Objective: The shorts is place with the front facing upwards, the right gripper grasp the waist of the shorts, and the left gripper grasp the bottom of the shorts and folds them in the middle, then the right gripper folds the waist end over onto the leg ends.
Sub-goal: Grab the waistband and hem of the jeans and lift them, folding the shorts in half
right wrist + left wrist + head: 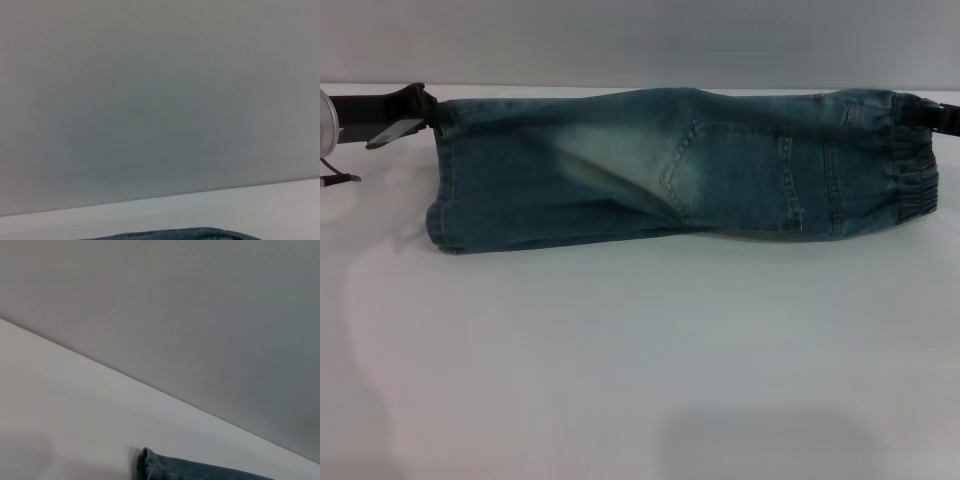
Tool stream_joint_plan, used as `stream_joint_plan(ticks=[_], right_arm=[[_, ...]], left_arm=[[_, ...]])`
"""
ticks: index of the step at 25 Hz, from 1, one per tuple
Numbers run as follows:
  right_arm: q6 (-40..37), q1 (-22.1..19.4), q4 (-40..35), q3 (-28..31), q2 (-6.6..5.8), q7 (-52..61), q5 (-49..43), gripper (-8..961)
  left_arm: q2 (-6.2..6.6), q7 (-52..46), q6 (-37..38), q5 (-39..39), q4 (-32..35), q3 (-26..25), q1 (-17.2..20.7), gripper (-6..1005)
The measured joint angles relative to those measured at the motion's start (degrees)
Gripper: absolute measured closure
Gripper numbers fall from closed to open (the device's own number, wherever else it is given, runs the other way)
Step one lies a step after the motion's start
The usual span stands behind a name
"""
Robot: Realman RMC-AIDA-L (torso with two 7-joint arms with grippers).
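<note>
While the shorts hang lengthwise folded, the left gripper grips the hem end; the right gripper grips the waistband.

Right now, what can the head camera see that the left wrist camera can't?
Only the head view shows the whole shorts, folded lengthwise, with the gathered waist on the robot's right and the leg hems on its left. It also shows the left end effector at the hem corner and the right end effector at the waist corner.

Only the left wrist view shows a close look at one stitched denim edge.

Both show the white table and the grey wall.
</note>
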Motion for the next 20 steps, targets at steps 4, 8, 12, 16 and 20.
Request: stream_joint_plan(ticks=[4, 8, 12, 16, 20], right_arm=[[0.0, 0.0, 0.0, 0.0, -0.08, 0.0, 0.0, 945], [0.0, 0.1, 0.0, 0.0, -0.13, 0.0, 0.0, 945], [0.1, 0.7, 0.0, 0.0, -0.15, 0.1, 0.0, 945], [0.1, 1.3, 0.0, -0.3, -0.15, 0.1, 0.0, 945], [0.1, 1.5, 0.0, -0.5, -0.15, 0.1, 0.0, 945]], left_arm=[[0.14, 0.0, 0.0, 0.0, -0.1, 0.0, 0.0, 923], [0.15, 0.0, 0.0, 0.1, -0.1, 0.0, -0.2, 923], [0.04, 0.7, 0.0, 0.1, -0.1, 0.0, -0.5, 922], [-0.34, 1.3, 0.0, 0.2, 0.0, 0.0, -0.6, 921], [-0.49, 1.4, 0.0, 0.2, 0.1, 0.0, -0.6, 921]])
